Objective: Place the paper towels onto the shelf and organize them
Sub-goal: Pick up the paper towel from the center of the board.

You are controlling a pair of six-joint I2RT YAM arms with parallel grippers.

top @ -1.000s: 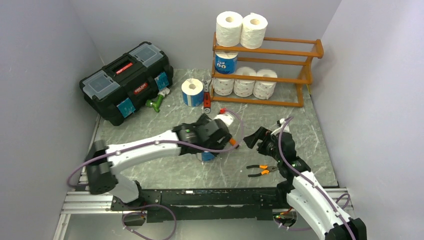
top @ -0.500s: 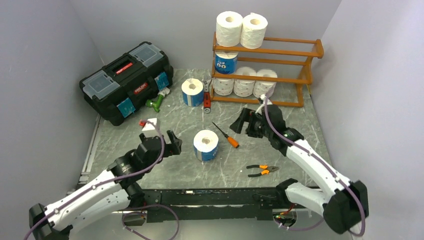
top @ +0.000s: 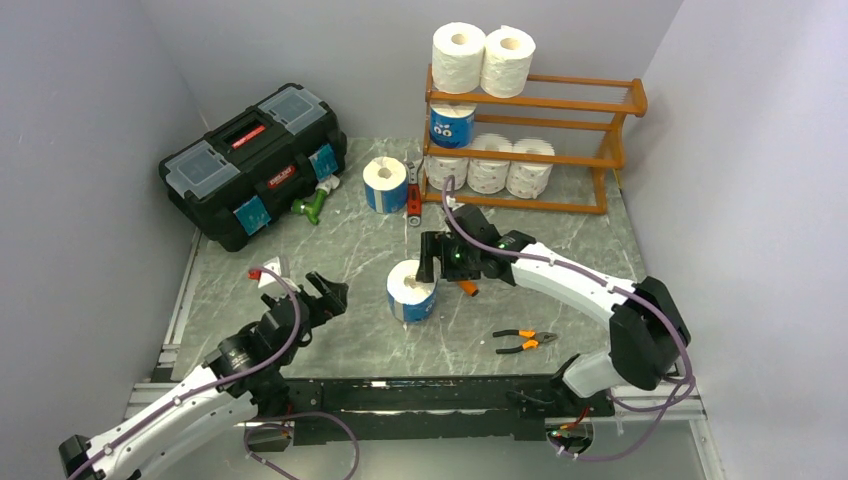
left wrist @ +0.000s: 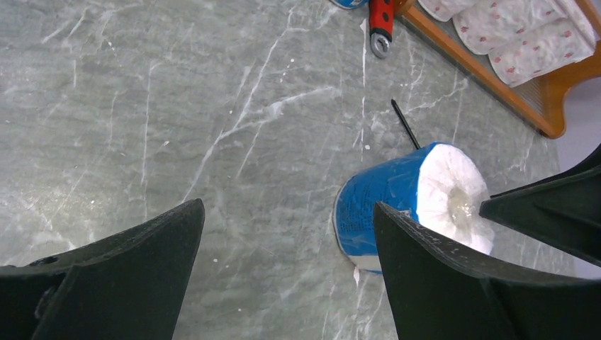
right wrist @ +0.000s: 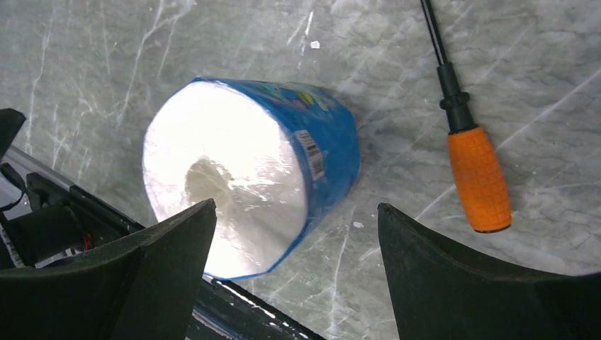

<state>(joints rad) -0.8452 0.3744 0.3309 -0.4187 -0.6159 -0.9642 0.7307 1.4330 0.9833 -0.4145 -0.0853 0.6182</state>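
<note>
A blue-wrapped paper towel roll [top: 411, 290] [left wrist: 397, 212] [right wrist: 283, 163] stands on end mid-table. My right gripper [top: 432, 258] [right wrist: 296, 205] hovers open just over its far right side, holding nothing. My left gripper [top: 325, 290] [left wrist: 287, 205] is open and empty, a short way left of that roll. A second blue roll [top: 385, 185] stands left of the shelf [top: 560, 105]. On the shelf, two white rolls [top: 458, 55] sit on top, a blue one [top: 452, 125] is on the middle tier, and three white ones [top: 489, 172] are on the bottom tier.
A black toolbox [top: 255, 160] sits at the back left with a green tool [top: 312, 205] beside it. A red tool [top: 414, 205] [left wrist: 380, 18] lies by the shelf's left foot. An orange-handled screwdriver [top: 468, 290] [right wrist: 478, 177] lies right of the middle roll, with pliers [top: 525, 342] nearer the front.
My left arm has drawn back from the middle roll toward the near left, leaving the roll standing. My right arm has swung left from the right side to over that roll.
</note>
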